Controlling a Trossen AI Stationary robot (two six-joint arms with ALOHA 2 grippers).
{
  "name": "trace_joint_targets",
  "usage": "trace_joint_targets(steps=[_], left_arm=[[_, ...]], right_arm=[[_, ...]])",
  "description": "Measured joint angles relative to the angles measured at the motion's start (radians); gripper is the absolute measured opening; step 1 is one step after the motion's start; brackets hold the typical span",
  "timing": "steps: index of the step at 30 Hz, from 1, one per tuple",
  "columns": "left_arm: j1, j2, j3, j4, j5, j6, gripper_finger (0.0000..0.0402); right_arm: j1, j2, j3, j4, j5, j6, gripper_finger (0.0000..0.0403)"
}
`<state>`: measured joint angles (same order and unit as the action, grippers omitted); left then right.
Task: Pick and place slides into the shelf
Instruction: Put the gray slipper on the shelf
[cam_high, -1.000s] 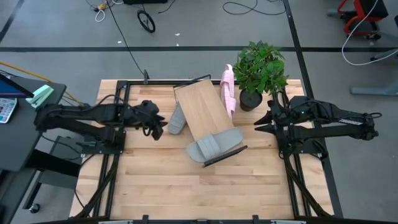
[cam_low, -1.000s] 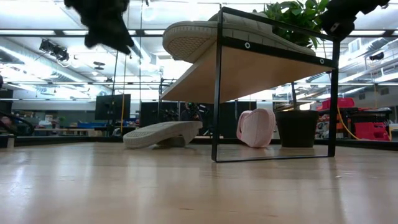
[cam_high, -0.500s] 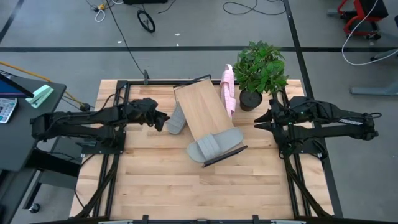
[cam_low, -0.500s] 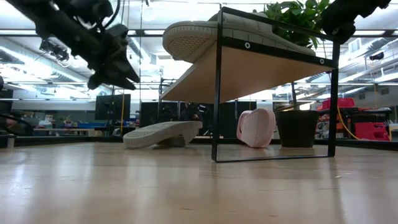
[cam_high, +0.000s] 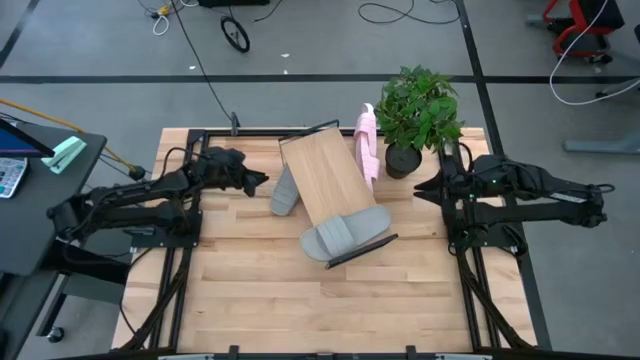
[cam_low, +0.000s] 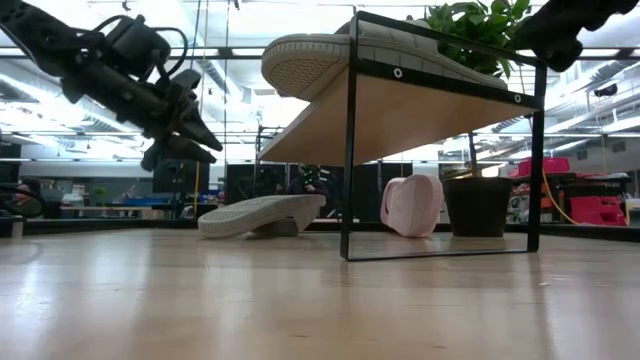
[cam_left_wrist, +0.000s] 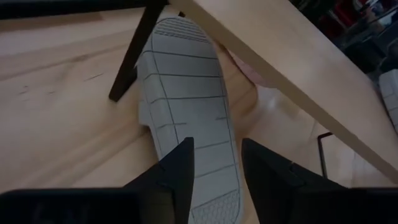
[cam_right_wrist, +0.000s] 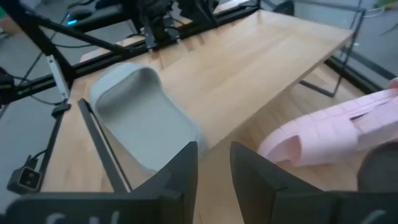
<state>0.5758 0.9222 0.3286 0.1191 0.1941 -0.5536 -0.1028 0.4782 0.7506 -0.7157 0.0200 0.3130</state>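
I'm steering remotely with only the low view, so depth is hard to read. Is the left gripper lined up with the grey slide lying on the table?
Observer: Yes. In the left wrist view the left gripper is open, with the overturned grey slide between and beyond its fingers, ribbed sole up.
Operator: How many slides are on the shelf?
Observer: One. From above, a second grey slide lies across the near end of the shelf.
Operator: And the pink one?
Observer: From above, the pink slide stands on edge between the shelf and the potted plant.
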Motion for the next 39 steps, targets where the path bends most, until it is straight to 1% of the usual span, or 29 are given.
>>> trace_joint_targets(steps=[4, 7, 11, 15, 19, 22, 26, 31, 33, 37, 39], left_arm=[[0.029, 0.000, -0.029, 0.033, 0.050, -0.014, 0.0146], [0.030, 0.000, -0.036, 0.066, 0.056, -0.009, 0.0146], [0.026, 0.002, -0.037, 0.100, 0.058, 0.051, 0.0140], [0.026, 0.049, -0.037, 0.099, 0.062, 0.094, 0.0139], [0.026, 0.149, -0.037, 0.123, 0.092, 0.072, 0.0150], [0.027, 0.245, -0.037, 0.208, 0.124, 0.033, 0.0165], [0.027, 0.360, -0.037, 0.309, 0.125, -0.016, 0.0194], [0.042, 0.455, -0.036, 0.404, 0.117, -0.020, 0.0236], [0.047, 0.490, -0.032, 0.409, 0.117, -0.031, 0.0249], [0.049, 0.554, -0.020, 0.416, 0.126, -0.038, 0.0269], [0.049, 0.579, -0.017, 0.450, 0.144, -0.043, 0.0274]], right_arm=[[0.000, -0.027, 0.000, -0.002, 0.028, 0.000, 0.0098], [0.000, -0.042, 0.000, -0.004, 0.035, 0.001, 0.0098], [0.000, -0.050, 0.000, -0.006, 0.037, 0.003, 0.0098], [0.000, -0.049, 0.000, -0.022, 0.037, 0.009, 0.0098], [0.000, -0.049, 0.000, -0.021, 0.037, 0.027, 0.0097], [0.000, -0.049, 0.000, -0.021, 0.036, 0.033, 0.0098], [0.000, -0.049, 0.000, -0.021, 0.031, 0.055, 0.0098], [0.000, -0.049, 0.000, -0.021, 0.025, 0.064, 0.0098], [0.000, -0.049, 0.000, -0.021, 0.025, 0.064, 0.0098], [0.000, -0.049, 0.000, -0.020, 0.024, 0.071, 0.0098], [0.000, -0.049, 0.000, -0.020, 0.024, 0.077, 0.0098]])
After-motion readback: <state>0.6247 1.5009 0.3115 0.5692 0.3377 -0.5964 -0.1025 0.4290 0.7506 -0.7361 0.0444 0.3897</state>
